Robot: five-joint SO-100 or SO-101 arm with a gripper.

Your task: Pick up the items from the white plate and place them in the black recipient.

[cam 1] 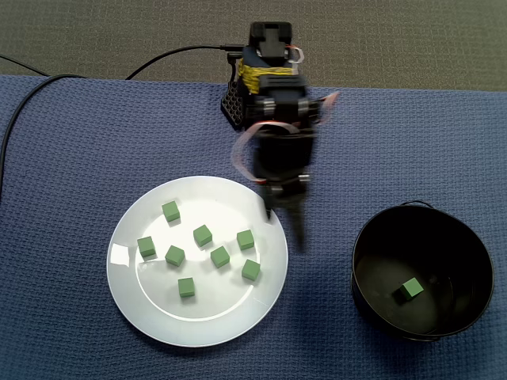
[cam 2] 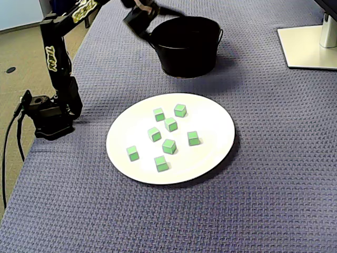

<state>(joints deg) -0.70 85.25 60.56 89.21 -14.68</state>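
A bumpy blue cloth covers the table, with grey carpet behind it. Eight little green blocks sit on the round, shiny white plate, and another block lies inside the round black bucket. The gripper hangs between plate and bucket, fingers apart, holding nothing.

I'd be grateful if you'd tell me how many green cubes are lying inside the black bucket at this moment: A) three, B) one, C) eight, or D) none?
B: the fixed view from above shows a single green cube on the floor of the black bucket, while the other eight sit on the white plate.
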